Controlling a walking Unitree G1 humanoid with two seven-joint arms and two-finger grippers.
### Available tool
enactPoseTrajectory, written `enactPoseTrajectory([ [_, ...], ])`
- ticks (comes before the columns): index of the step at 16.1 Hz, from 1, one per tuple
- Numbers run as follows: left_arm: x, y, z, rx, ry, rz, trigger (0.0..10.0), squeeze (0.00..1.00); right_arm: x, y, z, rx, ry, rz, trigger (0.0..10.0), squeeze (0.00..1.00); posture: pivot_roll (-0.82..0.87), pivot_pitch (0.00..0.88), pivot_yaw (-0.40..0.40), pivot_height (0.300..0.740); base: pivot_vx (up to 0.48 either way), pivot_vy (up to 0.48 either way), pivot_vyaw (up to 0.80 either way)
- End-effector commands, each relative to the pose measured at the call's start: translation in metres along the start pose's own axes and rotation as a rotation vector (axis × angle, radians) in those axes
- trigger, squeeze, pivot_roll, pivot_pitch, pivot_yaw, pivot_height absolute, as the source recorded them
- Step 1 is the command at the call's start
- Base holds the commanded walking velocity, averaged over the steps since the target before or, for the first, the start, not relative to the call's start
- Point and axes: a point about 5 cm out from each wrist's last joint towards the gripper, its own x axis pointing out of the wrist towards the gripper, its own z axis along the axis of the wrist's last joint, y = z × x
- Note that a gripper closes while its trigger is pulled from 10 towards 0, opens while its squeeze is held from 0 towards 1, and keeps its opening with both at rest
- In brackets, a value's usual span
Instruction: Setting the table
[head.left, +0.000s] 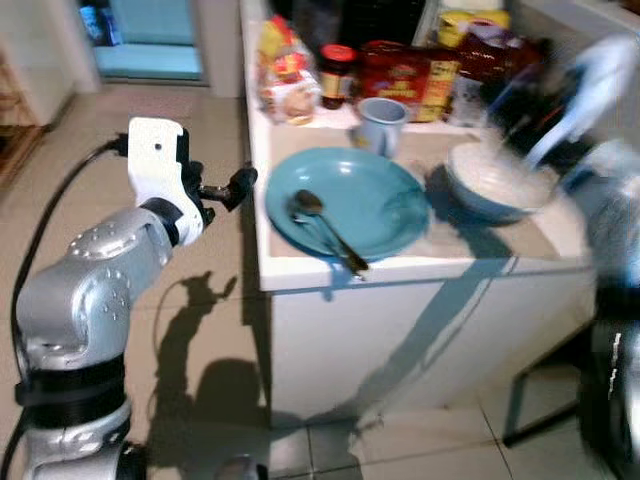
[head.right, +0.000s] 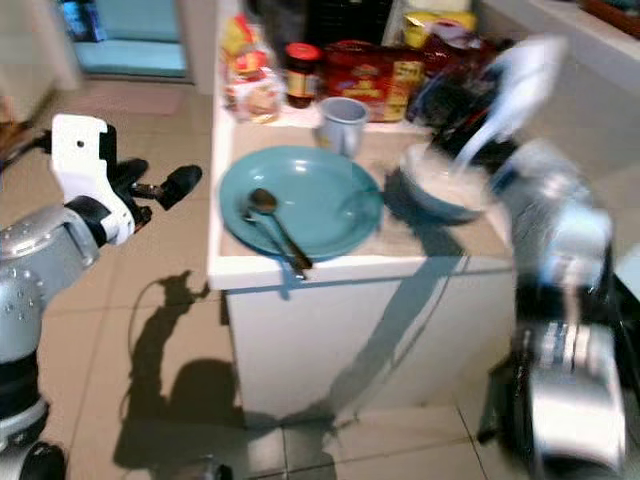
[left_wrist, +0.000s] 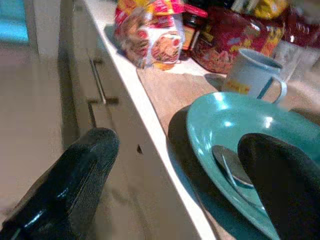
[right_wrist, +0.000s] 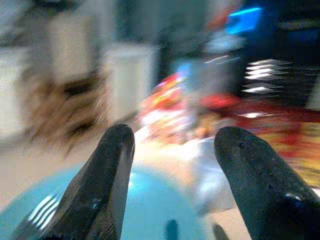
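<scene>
A teal plate (head.left: 375, 190) lies near the front edge of the white counter (head.left: 400, 268), with a metal spoon (head.left: 325, 225) resting in it. Behind the plate stands a pale blue mug (head.left: 381, 124), and to its right a blue bowl (head.left: 500, 182) with a white inside. My left gripper (head.left: 232, 186) hovers off the counter's left edge above plate height, open and holding nothing. In the left wrist view the plate (left_wrist: 235, 130) lies just beyond its fingers. My right arm (head.left: 590, 85) is motion-blurred above the bowl. My right gripper (right_wrist: 175, 135) is open and empty, facing the plate (right_wrist: 150, 200) and mug (right_wrist: 210, 170).
Along the counter's back stand a bread bag (head.left: 285, 75), a dark jar with a red lid (head.left: 338, 75) and red food packets (head.left: 410, 80). Tiled floor (head.left: 200, 330) spreads to the left of the counter. A dark chair frame (head.left: 530, 395) stands at the lower right.
</scene>
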Motion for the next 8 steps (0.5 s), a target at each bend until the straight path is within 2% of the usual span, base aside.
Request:
enactPoseTrajectory([
  [1, 0.003, -0.005, 0.002, -0.052, 0.012, -0.037, 10.0, 0.91, 0.000, 0.014, 0.007, -0.076, 0.018, 0.054, 10.0, 0.00, 0.03, 0.000, -0.055, 0.740, 0.000, 0.000, 0.00],
  [2, 0.003, -0.007, -0.002, -0.065, 0.054, -0.055, 10.0, 0.00, -0.006, 0.035, -0.004, -0.149, 0.058, 0.102, 10.0, 0.00, 0.02, 0.004, -0.051, 0.740, 0.000, 0.000, 0.00],
  [4, 0.004, -0.011, -0.005, -0.169, 0.067, -0.089, 10.0, 0.00, -0.016, 0.044, -0.019, -0.084, 0.086, 0.083, 10.0, 0.00, 0.03, 0.005, -0.049, 0.740, 0.000, 0.000, 0.00],
  [7, 0.005, -0.014, -0.008, -0.227, 0.110, -0.123, 10.0, 0.00, -0.026, 0.049, -0.027, -0.031, 0.102, 0.033, 10.0, 0.00, 0.03, 0.006, -0.048, 0.740, 0.000, 0.000, 0.00],
  [8, 0.008, -0.016, -0.012, -0.255, 0.151, -0.149, 10.0, 0.00, -0.032, 0.049, -0.030, -0.014, 0.113, -0.010, 10.0, 0.00, 0.03, 0.005, -0.047, 0.740, 0.000, 0.000, 0.00],
])
